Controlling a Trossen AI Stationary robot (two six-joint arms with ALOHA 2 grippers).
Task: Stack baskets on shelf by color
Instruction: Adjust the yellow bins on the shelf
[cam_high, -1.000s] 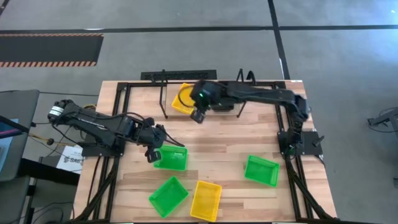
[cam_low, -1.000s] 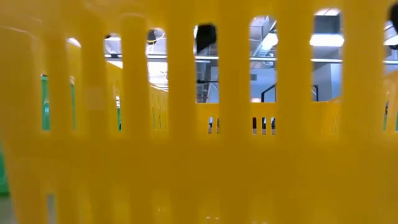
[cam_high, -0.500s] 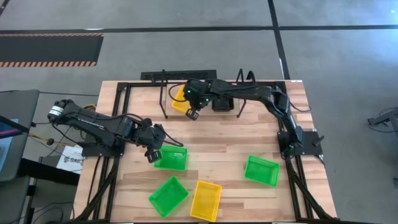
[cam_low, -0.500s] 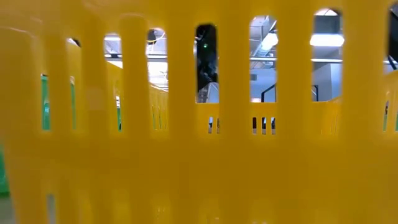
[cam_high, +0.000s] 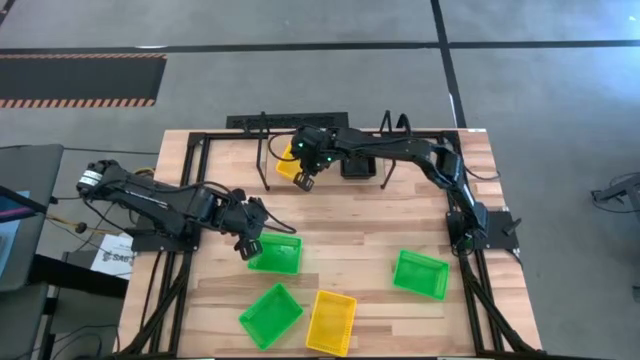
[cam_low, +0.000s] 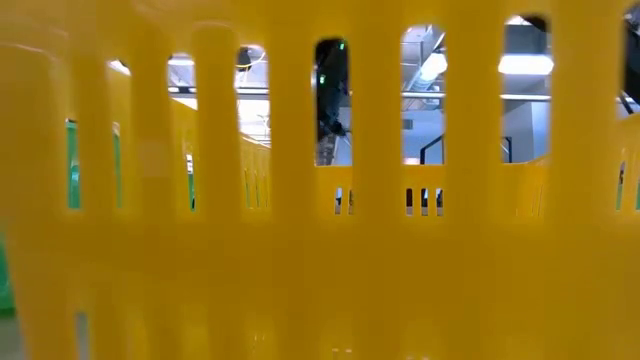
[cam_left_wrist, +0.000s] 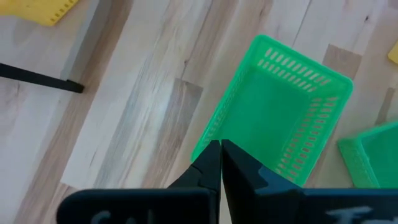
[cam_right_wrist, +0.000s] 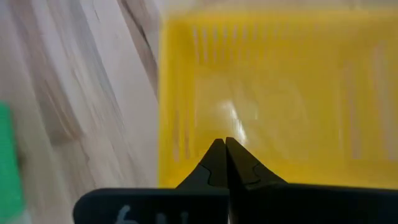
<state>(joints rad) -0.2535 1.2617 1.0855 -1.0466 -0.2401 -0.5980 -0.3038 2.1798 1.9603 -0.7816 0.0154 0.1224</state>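
My right gripper (cam_high: 305, 181) is shut, empty, over a yellow basket (cam_high: 288, 160) at the left part of the black wire shelf (cam_high: 262, 122) by the table's far edge. The same basket fills the right wrist view (cam_right_wrist: 273, 99). My left gripper (cam_high: 247, 243) is shut, empty, over the left end of a green basket (cam_high: 275, 254) that lies on its base left of the table's middle. The left wrist view shows this basket (cam_left_wrist: 273, 118) open side up. No black baskets can be made out. My right gripper has nothing between the two fingers. The yellow basket rests on the shelf. My left gripper hangs over the green basket's end wall near a corner (cam_left_wrist: 208, 140), slanting down from the table's left. The basket's base rests on the table.
A second green basket (cam_high: 270, 315) and a yellow basket (cam_high: 330, 322) lie near the table's near edge, a third green basket (cam_high: 420, 273) to the right. The yellow one's wall (cam_low: 300, 250) blocks the low view. Bare wood lies in the table's middle.
My right gripper has come down over the yellow basket on the shelf. It has stayed shut and empty.
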